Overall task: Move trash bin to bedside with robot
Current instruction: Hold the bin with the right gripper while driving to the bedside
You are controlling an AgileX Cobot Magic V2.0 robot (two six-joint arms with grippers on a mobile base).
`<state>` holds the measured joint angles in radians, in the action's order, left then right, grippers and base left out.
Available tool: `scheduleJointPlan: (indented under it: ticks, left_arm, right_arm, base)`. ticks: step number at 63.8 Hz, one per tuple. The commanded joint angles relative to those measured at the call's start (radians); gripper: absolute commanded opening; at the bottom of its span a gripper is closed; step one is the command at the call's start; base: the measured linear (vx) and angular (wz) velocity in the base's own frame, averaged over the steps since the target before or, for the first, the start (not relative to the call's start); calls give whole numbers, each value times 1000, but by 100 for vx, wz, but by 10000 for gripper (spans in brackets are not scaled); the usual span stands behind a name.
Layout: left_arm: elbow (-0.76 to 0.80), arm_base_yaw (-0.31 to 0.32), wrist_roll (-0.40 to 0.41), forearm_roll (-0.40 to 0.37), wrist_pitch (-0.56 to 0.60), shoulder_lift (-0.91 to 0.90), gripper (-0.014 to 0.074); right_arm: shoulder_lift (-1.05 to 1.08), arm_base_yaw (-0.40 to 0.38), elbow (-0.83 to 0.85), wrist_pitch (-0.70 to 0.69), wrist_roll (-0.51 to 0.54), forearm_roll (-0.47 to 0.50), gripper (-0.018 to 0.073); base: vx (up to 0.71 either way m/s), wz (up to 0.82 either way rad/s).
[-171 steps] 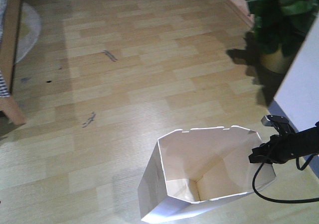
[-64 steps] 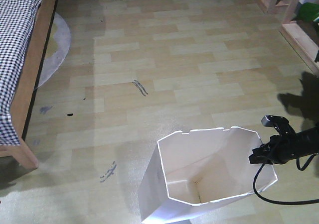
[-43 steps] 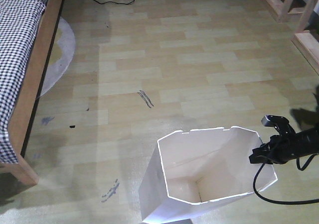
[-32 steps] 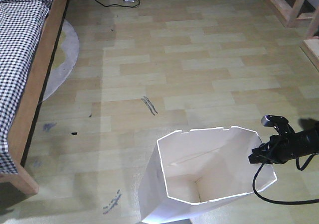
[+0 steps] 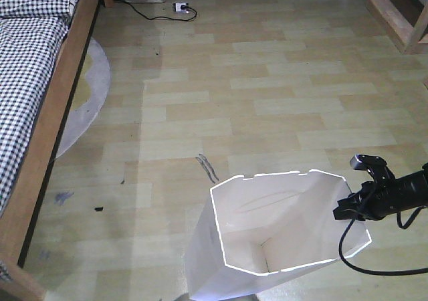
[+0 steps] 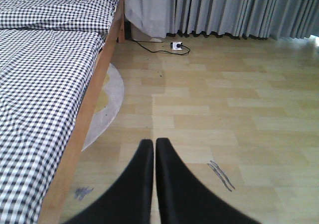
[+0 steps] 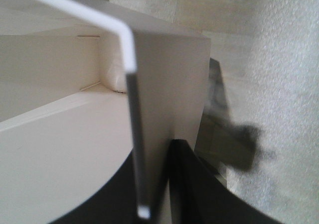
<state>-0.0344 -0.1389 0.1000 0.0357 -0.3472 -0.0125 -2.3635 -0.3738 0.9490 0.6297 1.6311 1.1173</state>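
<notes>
pale laminate floor [image 5: 267, 80] fills the room. at far left the bedside [image 5: 59, 107], a light wooden frame under checked bedding [image 5: 27, 53], borders a round grey rug [image 5: 90, 93]. the left gripper [image 6: 154, 164] hangs with its fingers pressed together, holding nothing. a power strip [image 5: 180, 7] lies by the curtains [image 6: 224, 10]. dark scuffs [image 5: 207, 167] mark the bare boards between the bed and the trash bin [image 5: 281, 214], which stands well apart from the bed. the right gripper [image 5: 348, 207] is clamped on the bin's right wall at the rim, one finger inside, one outside.
</notes>
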Motion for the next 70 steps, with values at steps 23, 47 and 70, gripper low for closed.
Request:
scheduleJointPlan:
  ticks: [23, 47, 70]
  left_arm:
    - [-3, 3, 4, -2, 66, -14, -6]
    - [-3, 3, 4, -2, 66, -14, -6]
    - [-3, 3, 4, -2, 66, -14, -6]
  right_arm:
    - [74, -4, 7, 227, -13, 57, -5]
    - [74, -4, 7, 227, -13, 57, -5]
    - [74, -4, 7, 227, -13, 57, -5]
  base:
    - [34, -1]
    - [35, 5]
    - [34, 11]
